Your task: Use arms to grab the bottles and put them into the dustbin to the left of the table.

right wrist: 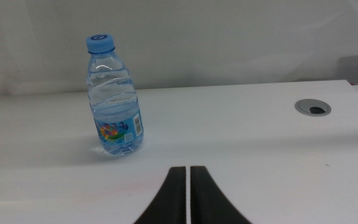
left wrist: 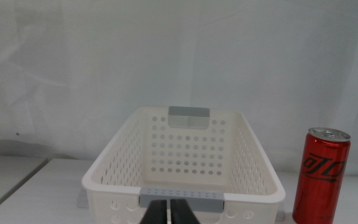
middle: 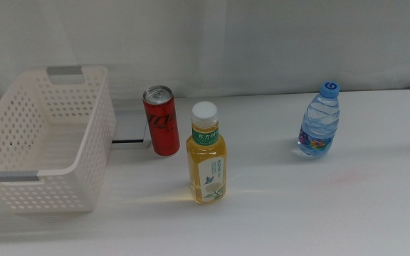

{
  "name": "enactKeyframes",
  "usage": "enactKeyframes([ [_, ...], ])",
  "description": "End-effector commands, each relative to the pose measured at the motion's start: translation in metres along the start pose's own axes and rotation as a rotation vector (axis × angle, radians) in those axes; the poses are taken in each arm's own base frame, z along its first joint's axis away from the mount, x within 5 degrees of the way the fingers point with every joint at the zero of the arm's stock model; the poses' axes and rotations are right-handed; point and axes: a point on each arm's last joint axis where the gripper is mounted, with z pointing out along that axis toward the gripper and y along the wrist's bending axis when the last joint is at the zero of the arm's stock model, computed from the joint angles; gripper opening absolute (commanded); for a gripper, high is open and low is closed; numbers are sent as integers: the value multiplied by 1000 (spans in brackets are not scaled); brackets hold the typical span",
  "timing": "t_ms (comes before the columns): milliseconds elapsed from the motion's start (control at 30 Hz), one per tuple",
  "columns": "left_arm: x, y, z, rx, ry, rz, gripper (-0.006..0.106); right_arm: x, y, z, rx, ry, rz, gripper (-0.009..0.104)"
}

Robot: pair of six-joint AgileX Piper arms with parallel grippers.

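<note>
White table; arms out of view.

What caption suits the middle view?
Empty white basket, cola can, tea bottle and water bottle standing upright on the table.

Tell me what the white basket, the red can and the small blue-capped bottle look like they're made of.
The basket: likely matte white moulded plastic, going by its perforated walls and grey handles. The red can: probably painted aluminium, with a bare silvery pull-tab top. The water bottle: clear, glossy thin plastic, ribbed and see-through, with an opaque blue cap.
</note>
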Motion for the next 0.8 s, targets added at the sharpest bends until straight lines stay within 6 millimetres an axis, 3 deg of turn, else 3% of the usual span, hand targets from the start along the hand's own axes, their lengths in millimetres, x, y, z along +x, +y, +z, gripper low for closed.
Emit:
enactKeyframes([
  [0, 10, 1, 0, 1, 4, -13, -3, 1, -1, 0, 7, -7, -7, -3],
  [133, 7, 1, 0, 4, -25, -115, 36, -1, -2, 0, 17, -62, -3, 46],
  [233, 6, 0, 0, 7, -41, -185, 83, 2, -3, 0, 26, -90, 25, 104],
  [267, 6, 0, 0, 7, -41, -202, 93, 2, -3, 1, 27, -91, 30, 103],
  [667, 5, 0, 0, 8, -43, -239, 91, 3, -3, 1, 30, -101, 47, 103],
  [767, -8, -1, -2, 15, -71, -237, 91, 2, -3, 0, 31, -107, 47, 103],
])
